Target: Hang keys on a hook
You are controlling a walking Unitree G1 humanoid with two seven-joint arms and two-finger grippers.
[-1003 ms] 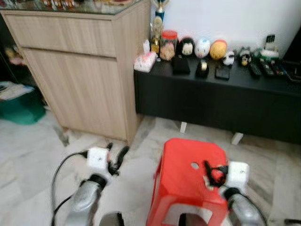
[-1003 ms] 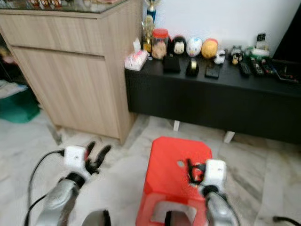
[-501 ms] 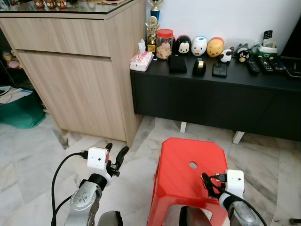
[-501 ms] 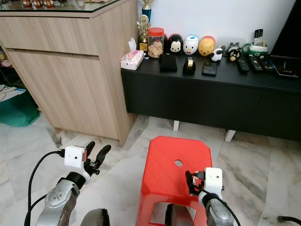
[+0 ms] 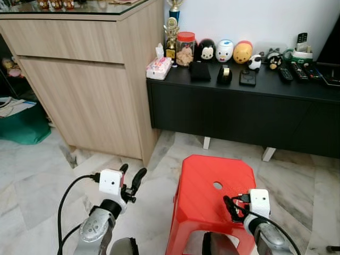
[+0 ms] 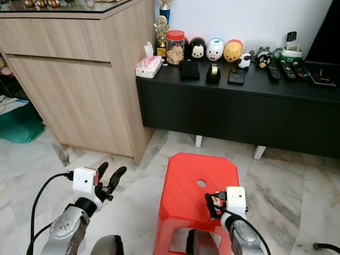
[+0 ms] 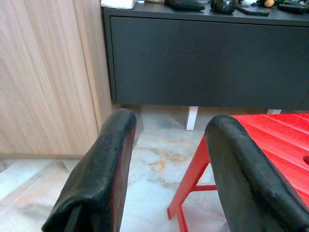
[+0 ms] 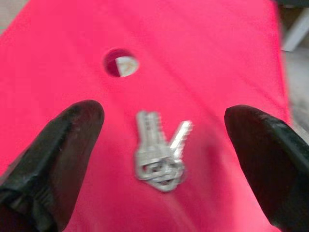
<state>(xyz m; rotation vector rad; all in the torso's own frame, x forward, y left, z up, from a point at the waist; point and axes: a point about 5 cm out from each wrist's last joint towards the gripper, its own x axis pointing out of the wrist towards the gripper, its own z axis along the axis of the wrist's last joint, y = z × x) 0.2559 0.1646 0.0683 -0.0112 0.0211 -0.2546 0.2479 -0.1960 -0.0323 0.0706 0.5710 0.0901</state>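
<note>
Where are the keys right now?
The keys lie flat on the red stool, near its round hole, between the open right pincer's fingers.

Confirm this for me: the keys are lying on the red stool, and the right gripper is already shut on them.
Not quite. The keys do lie on the red stool, but the right gripper is open, its fingers spread wide to either side of the keys without touching them. The right wrist view shows this.
</note>
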